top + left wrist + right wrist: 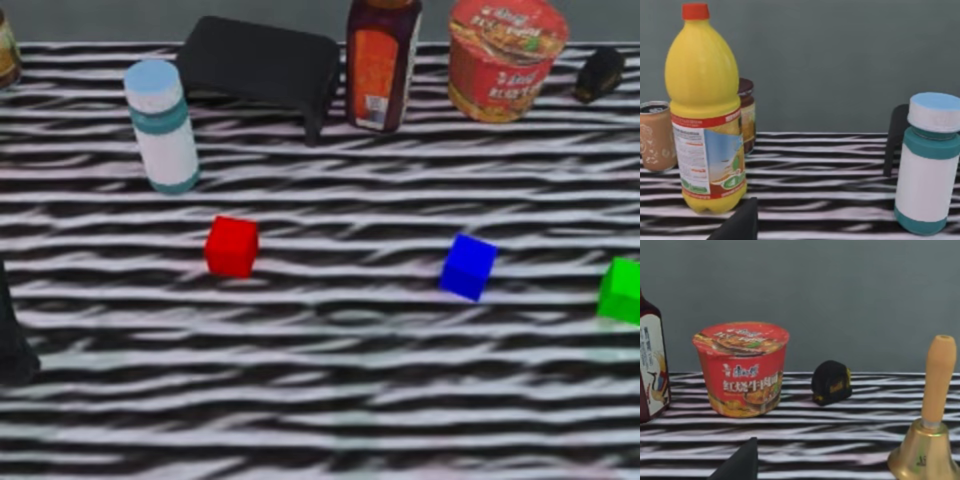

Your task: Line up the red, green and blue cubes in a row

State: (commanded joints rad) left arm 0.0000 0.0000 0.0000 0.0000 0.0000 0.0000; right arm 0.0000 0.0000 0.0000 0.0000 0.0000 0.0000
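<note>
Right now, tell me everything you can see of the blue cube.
The blue cube is a small, plain, solid bright-blue block with flat faces and sharp edges, no markings. It rests flat on the striped black-and-white table, turned slightly so its edges run askew to the stripes. It lies right of centre in the top view, between the red cube and the green cube, apart from both. Nothing touches it but the table; no gripper is near it.
</note>
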